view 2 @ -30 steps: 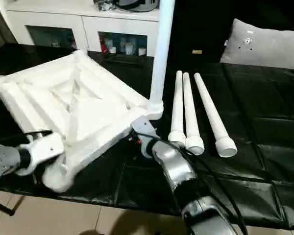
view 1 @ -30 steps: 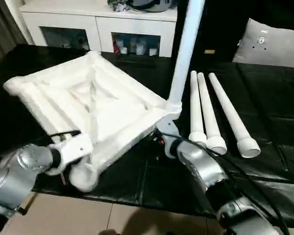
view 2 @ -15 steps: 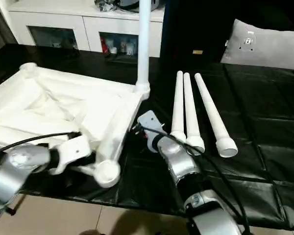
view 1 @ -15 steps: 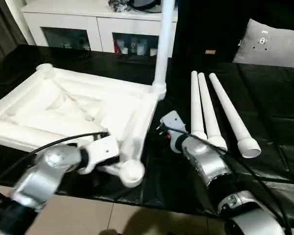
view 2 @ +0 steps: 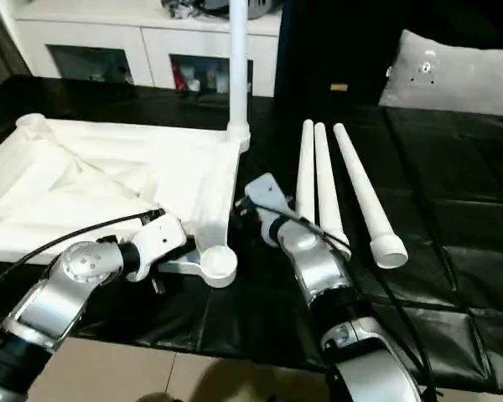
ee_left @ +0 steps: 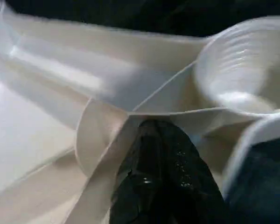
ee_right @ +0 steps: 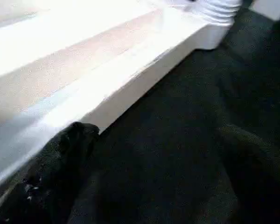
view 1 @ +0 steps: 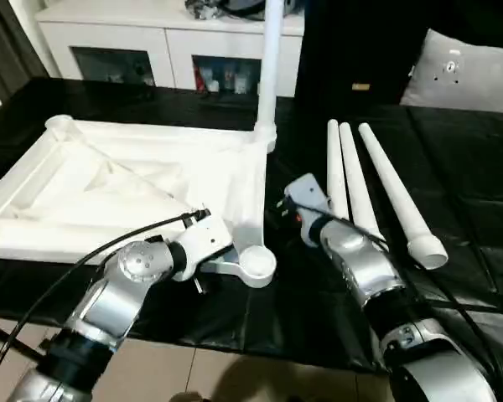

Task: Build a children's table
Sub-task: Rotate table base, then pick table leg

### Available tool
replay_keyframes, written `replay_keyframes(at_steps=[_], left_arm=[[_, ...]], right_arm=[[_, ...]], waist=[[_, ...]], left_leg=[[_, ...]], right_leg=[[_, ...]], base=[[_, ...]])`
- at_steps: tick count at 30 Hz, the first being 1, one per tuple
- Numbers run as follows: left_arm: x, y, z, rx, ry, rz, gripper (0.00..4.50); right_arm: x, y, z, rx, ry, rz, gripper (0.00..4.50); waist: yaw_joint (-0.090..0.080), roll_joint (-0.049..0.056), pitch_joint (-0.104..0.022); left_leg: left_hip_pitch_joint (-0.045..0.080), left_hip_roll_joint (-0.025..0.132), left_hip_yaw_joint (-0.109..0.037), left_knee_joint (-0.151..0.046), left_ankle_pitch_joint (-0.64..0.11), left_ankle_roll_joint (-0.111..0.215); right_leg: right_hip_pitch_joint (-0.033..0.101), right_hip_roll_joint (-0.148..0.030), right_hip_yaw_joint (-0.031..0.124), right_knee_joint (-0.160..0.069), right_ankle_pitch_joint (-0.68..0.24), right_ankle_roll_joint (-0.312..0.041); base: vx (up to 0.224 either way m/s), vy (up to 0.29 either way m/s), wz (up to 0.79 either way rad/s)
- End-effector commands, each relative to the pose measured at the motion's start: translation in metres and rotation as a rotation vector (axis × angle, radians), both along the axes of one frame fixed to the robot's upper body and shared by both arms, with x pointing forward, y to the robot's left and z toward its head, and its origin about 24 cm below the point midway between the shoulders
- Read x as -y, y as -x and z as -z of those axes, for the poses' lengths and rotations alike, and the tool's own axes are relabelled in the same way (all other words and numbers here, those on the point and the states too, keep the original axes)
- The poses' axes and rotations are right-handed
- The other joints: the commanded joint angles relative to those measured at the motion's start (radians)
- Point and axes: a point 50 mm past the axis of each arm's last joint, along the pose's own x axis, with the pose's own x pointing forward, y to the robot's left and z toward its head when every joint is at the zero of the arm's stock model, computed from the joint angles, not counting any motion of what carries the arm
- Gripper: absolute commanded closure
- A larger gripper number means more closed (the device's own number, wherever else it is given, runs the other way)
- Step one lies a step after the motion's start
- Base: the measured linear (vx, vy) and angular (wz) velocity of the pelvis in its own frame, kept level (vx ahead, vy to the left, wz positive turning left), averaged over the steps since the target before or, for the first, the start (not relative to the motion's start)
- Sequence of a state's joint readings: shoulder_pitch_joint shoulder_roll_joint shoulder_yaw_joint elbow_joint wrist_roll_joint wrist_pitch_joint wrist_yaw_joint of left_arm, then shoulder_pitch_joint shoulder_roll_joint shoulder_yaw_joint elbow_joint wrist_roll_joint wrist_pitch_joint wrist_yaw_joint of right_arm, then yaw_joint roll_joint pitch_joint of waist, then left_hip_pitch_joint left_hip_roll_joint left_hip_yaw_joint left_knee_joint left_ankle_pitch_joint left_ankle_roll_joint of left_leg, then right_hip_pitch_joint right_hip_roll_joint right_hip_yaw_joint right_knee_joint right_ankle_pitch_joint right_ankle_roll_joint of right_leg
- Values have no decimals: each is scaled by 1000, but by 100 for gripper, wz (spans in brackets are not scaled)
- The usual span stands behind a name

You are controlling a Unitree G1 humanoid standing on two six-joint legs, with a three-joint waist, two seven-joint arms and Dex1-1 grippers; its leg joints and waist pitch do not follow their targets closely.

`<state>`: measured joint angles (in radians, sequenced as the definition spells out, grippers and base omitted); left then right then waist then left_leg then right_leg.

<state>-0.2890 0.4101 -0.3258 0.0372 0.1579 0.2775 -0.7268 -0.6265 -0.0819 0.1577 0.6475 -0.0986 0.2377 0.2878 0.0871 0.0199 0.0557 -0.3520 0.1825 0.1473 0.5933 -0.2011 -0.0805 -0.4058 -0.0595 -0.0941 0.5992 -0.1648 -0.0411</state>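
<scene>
the black-covered work surface carries everything. the table top lies underside up on its left half, ribs showing, one edge along the near edge of the surface. one leg already stands upright in the far right corner socket of the top. the near right corner socket is empty and sits just at the near edge of the surface. three loose legs lie side by side on the right half of the surface, long axes running from the far edge toward the near edge, wide ends nearest the robot. the right gripper hovers between the top's right edge and the loose legs, fingers spread and holding nothing; the closest leg lies just to its right, so this arm looks the nearer one for a pick-up. the left gripper is at the top's near right corner, beside the empty socket; a black finger presses against a rib there, but i cannot tell whether the fingers are clenched on it. the next move likely turns on carrying a leg leftward to that empty socket.
</scene>
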Motion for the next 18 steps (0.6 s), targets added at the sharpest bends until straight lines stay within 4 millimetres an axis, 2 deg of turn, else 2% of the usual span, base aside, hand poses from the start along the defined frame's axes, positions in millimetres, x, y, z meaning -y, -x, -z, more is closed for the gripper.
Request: replay_keyframes(at_steps=[1,3,4,7,8,11,12,13,18], left_arm=[[10,5,-5,15,45,36,445],[6,6,-9,8,64,18,416],[2,8,-13,4,79,6,416],[-3,11,-20,11,91,-2,396],[-3,12,-22,13,95,-4,377],[-5,12,-26,19,103,-10,371],[-5,12,-29,24,112,-13,360],[-5,12,-31,30,120,-16,339],[-3,14,-39,26,158,-18,295]], right_arm=[[-5,-10,-27,86,-30,25,0],[2,-14,-30,73,-37,89,0],[9,-17,-31,47,-39,155,0],[18,-21,-30,-3,-41,237,0],[21,-22,-30,-18,-42,263,0],[26,-24,-30,-46,-56,323,0],[29,-25,-30,-52,-55,351,0],[32,-26,-30,-59,-56,375,0],[37,-25,-26,-113,-33,422,0]], waist=[[1,13,-69],[0,10,-67],[1,12,-67],[1,8,-63],[0,5,-63],[0,5,-66],[-1,1,-65],[-1,2,-66],[-2,-1,-65]], left_leg=[[-4,40,-5,-70,-158,9],[-1,40,-4,-72,-182,5],[1,42,-6,-72,-184,-1],[5,40,-4,-73,-194,-8],[5,39,-3,-73,-196,-9],[2,37,-3,-72,-176,-13],[0,37,-3,-72,-173,-11],[0,36,-3,-72,-165,-11],[-2,33,0,-69,-150,-7]], right_leg=[[62,-84,61,-59,-186,-183],[61,-84,61,-65,-230,-167],[61,-86,62,-61,-234,-169],[56,-81,62,-63,-253,-162],[57,-80,62,-64,-259,-158],[60,-82,61,-62,-249,-145],[60,-81,61,-62,-246,-143],[60,-81,61,-61,-241,-145],[60,-80,59,-61,-249,-139]], base=[[0,0,0],[0,0,0],[0,0,0],[0,0,0],[0,0,0],[0,0,0],[0,0,0],[0,0,0],[0,0,0]])
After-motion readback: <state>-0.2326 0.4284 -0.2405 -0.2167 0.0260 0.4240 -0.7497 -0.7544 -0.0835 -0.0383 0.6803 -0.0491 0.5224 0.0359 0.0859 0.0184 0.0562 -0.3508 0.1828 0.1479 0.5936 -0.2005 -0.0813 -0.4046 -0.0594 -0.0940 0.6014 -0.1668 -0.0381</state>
